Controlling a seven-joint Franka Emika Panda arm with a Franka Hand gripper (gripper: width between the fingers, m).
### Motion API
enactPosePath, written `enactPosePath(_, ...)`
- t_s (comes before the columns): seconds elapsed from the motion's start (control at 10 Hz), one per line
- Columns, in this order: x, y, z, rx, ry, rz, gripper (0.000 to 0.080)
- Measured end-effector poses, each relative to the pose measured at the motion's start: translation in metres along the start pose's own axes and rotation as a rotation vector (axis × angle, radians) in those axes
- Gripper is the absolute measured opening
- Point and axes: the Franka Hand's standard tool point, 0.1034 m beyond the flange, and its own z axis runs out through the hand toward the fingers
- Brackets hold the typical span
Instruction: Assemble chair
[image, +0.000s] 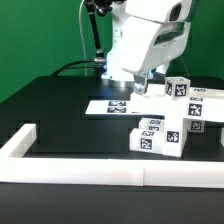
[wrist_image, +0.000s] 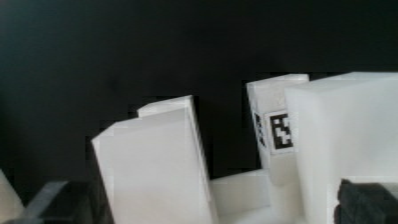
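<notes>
Nearest in the exterior view: low white border rail (image: 75, 170), well in front of the marker board (image: 108, 105), across the black surface (image: 50, 115). Next, nearer than the marker board and toward the exterior view's right of it: blocky cluster of white chair parts (image: 160, 137) with square tags, resting on the surface. Then the marker board itself, lying flat. Just beside its right end in the exterior view: more tagged chair pieces (image: 187, 95), and the white arm (image: 150, 40) hanging low over them. In the wrist view: dark fingers (wrist_image: 368, 197) mostly open, gripping nothing. Between them, close below, three upright white pieces (wrist_image: 157, 160) of the chair, one with a tag. Contact with either finger: cannot tell. Farthest behind the marker board: green backdrop (image: 40, 30).
</notes>
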Motion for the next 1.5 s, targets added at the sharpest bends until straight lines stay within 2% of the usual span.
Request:
enactPosePath(0.2, 0.008, 0.007, -0.018, -0.026, 0.015, -0.005, 0.0649)
enactPosePath(0.4, 0.015, 0.023, -0.035, -0.031, 0.008, -0.001, 0.0649)
enactPosePath(0.7, 0.013, 0.021, -0.030, -0.030, 0.005, -0.082, 0.0649)
enactPosePath(1.1, 0.018, 0.036, -0.031, -0.049, 0.004, -0.571, 0.0649)
enactPosePath(1.5, 0.016, 0.037, -0.030, -0.050, -0.007, -0.686, 0.0649)
